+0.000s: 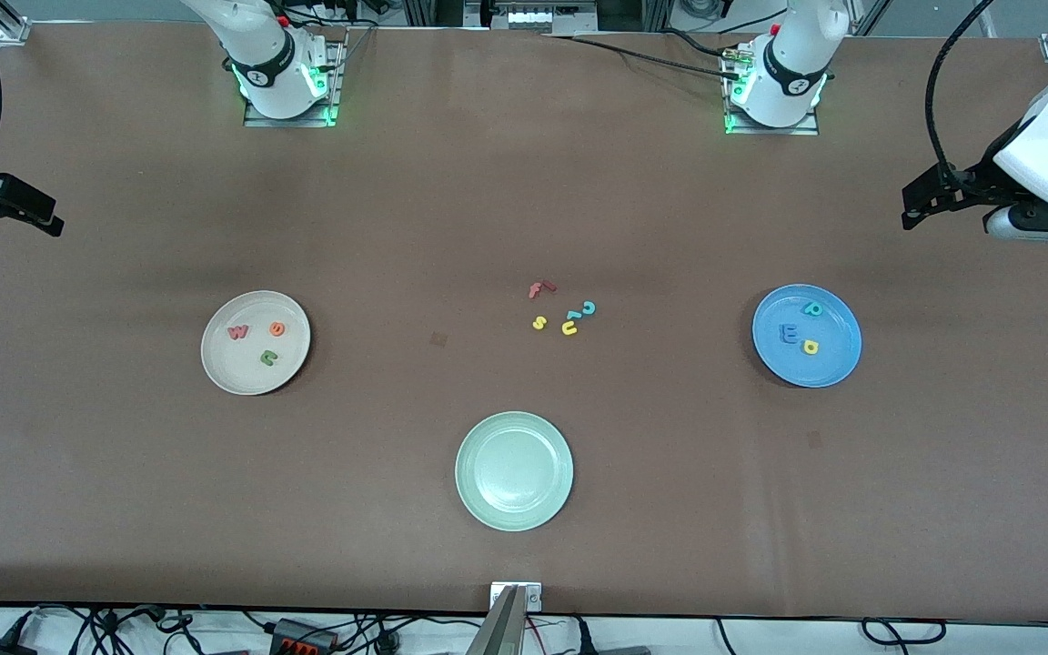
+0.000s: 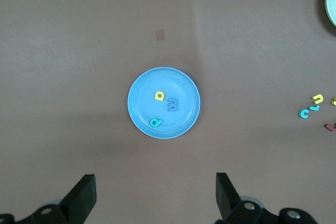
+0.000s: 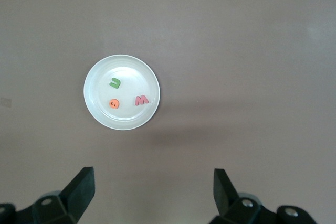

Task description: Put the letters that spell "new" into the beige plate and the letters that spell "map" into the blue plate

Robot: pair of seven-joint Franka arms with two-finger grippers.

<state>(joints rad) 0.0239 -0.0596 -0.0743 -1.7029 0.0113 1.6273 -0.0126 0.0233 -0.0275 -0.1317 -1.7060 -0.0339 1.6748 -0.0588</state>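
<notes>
The beige plate (image 1: pixel 246 373) (image 3: pixel 131 72) lies toward the right arm's end of the table. In it are the green n (image 1: pixel 269 357) (image 3: pixel 115 83), the orange e (image 1: pixel 277 329) (image 3: pixel 114 103) and the salmon-red w (image 1: pixel 238 332) (image 3: pixel 141 99). Toward the left arm's end, the blue plate (image 1: pixel 838 350) (image 2: pixel 144 95) holds the blue m (image 1: pixel 789 335) (image 2: pixel 172 105), the teal a (image 1: pixel 812 309) (image 2: pixel 155 123) and the yellow p (image 1: pixel 811 347) (image 2: pixel 159 96). My left gripper (image 1: pixel 920 207) (image 2: pixel 155 182) hangs open and empty, high over the table's end past the blue plate. My right gripper (image 1: pixel 42 216) (image 3: pixel 152 179) is open and empty, high over its own end.
A pale green plate (image 1: pixel 488 491) with nothing in it lies nearest the front camera, mid-table. Loose letters sit in the middle: a red f (image 1: pixel 540 289), a yellow s (image 1: pixel 539 322), a yellow u (image 1: pixel 569 327) and two teal hooks (image 1: pixel 589 307).
</notes>
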